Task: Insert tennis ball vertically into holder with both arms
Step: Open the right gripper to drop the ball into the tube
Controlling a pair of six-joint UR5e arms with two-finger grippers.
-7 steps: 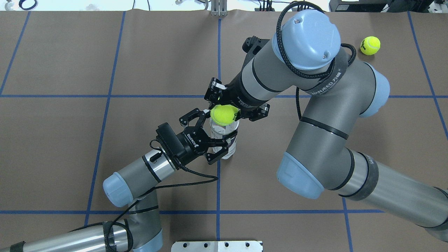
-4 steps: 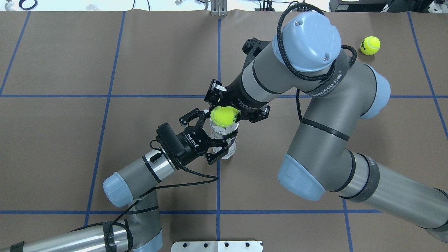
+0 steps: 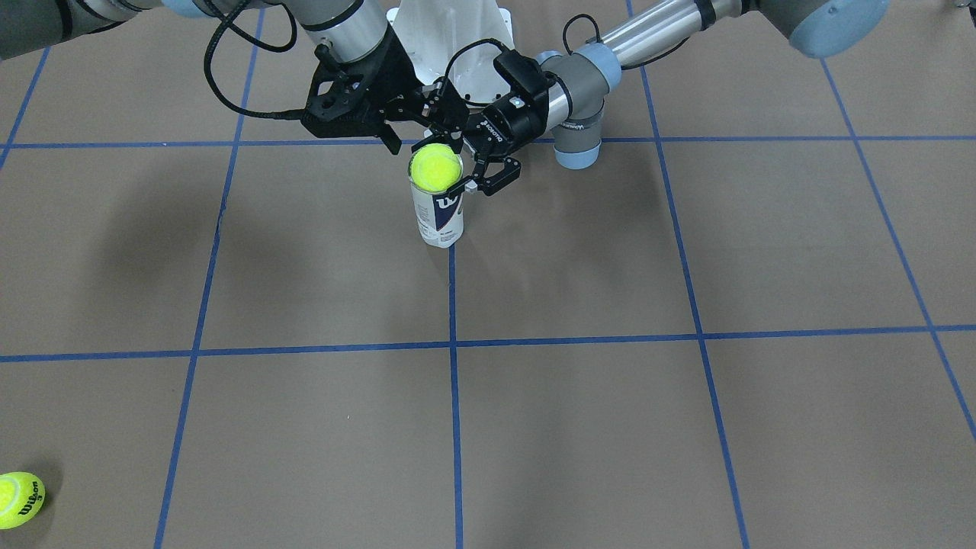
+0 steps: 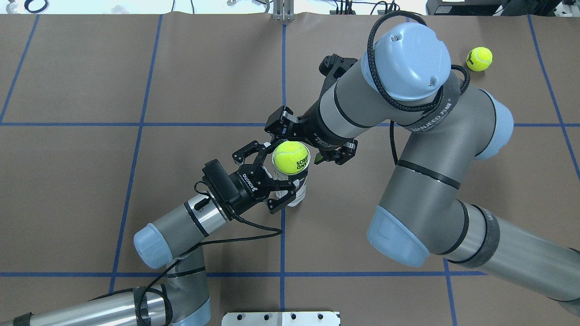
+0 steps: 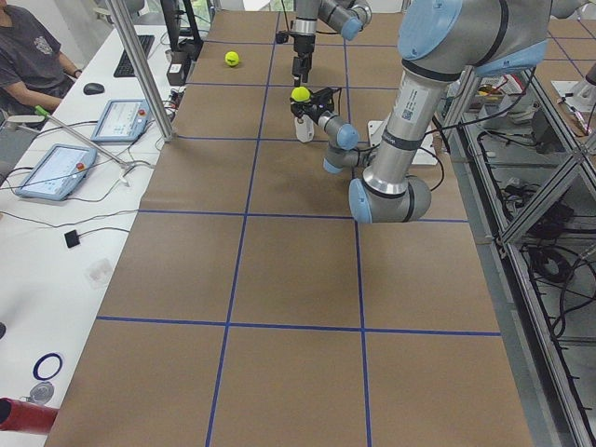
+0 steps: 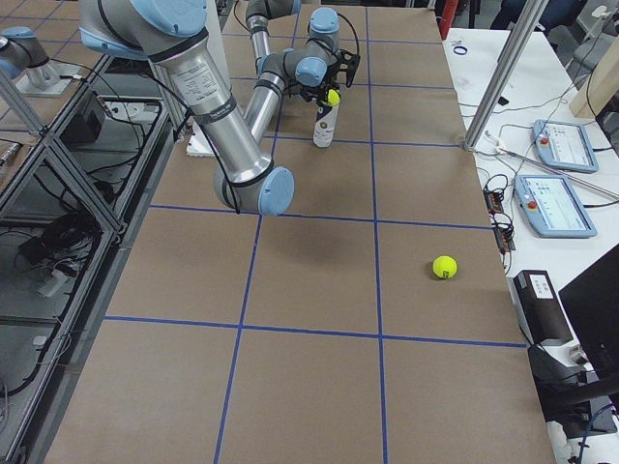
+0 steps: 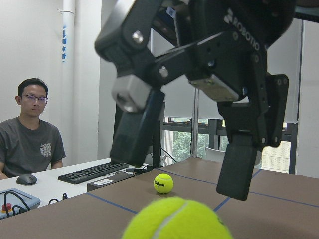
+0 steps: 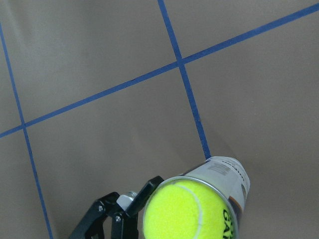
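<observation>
The holder (image 4: 297, 188), a clear can with a white and navy label, stands upright near the table's middle (image 3: 440, 217). A yellow tennis ball (image 4: 291, 157) sits in its open mouth, mostly above the rim (image 3: 435, 167) (image 8: 182, 211). My left gripper (image 4: 281, 173) reaches in from the near left and is shut on the holder's upper part. My right gripper (image 4: 309, 138) hangs just above and beyond the ball, open and empty. The left wrist view shows its fingers (image 7: 137, 134) spread apart over the ball (image 7: 177, 219).
A second tennis ball (image 4: 479, 59) lies at the far right of the table (image 3: 19, 499). The white pedestal base (image 3: 457, 46) stands between the arms. An operator (image 7: 32, 134) sits at a desk with tablets beyond the table's far edge.
My right gripper has let go of the ball and drawn slightly to the right. The ball has dropped a little into the holder's mouth. The left arm has not moved.
</observation>
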